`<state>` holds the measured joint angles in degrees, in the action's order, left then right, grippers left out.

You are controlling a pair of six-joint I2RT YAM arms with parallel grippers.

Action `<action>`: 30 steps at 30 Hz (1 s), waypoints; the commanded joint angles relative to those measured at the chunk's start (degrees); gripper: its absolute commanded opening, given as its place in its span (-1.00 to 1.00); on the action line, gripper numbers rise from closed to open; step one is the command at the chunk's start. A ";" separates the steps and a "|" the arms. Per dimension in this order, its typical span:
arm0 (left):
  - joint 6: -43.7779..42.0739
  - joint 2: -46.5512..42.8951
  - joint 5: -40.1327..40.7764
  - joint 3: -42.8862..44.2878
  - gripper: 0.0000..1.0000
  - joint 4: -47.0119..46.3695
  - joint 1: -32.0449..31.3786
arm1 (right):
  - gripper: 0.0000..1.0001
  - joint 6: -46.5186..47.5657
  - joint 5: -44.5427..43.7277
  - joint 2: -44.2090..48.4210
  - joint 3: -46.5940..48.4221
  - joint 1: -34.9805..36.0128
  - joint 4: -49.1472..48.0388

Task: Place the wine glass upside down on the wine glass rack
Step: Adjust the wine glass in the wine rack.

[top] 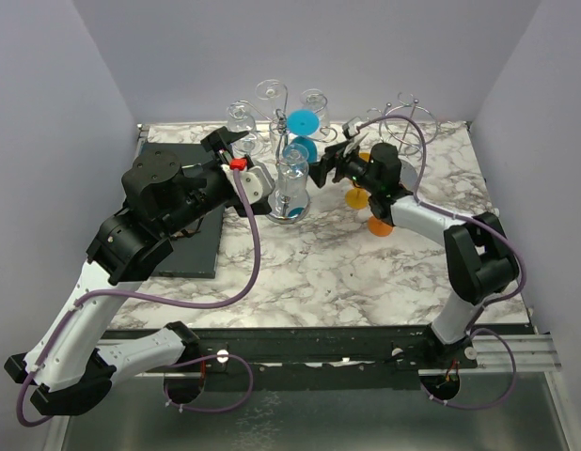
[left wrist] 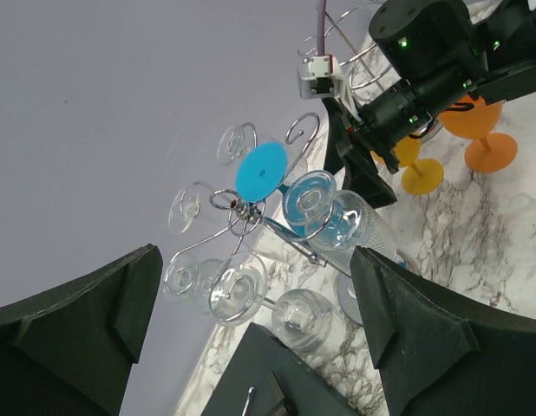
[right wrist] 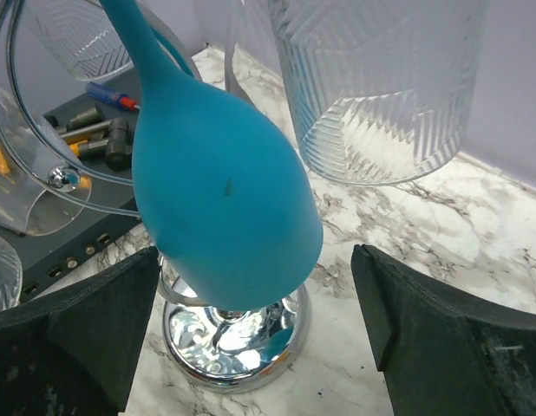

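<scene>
The chrome wine glass rack [top: 289, 209] stands at the back centre, with several clear and blue wine glasses hanging upside down from it. A blue wine glass [right wrist: 220, 199] hangs bowl-down right in front of my right gripper [right wrist: 255, 347], which is open; the bowl lies between the fingers [right wrist: 450, 338] without touching them. Beside it hangs a clear ribbed glass [right wrist: 381, 87]. My left gripper [left wrist: 259, 347] is open and empty on the rack's left side, facing two clear hanging glasses [left wrist: 238, 290]. From above, the left gripper [top: 242, 155] and right gripper [top: 330, 160] flank the rack.
Two orange wine glasses [top: 380, 225] stand upright on the marble table right of the rack, under the right arm. A second wire rack [top: 408, 122] sits at the back right. A dark mat [top: 192, 235] with tools lies on the left.
</scene>
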<state>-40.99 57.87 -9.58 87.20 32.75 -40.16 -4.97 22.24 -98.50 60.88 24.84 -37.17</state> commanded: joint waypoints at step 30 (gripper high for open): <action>-1.50 -1.26 0.00 0.60 0.98 0.17 -0.15 | 0.72 1.05 14.13 -10.93 5.13 1.16 -11.76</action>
<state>-42.48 57.30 -9.56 87.20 32.75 -40.16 -5.13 34.09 -110.13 69.17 25.12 -46.50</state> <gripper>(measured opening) 0.988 0.889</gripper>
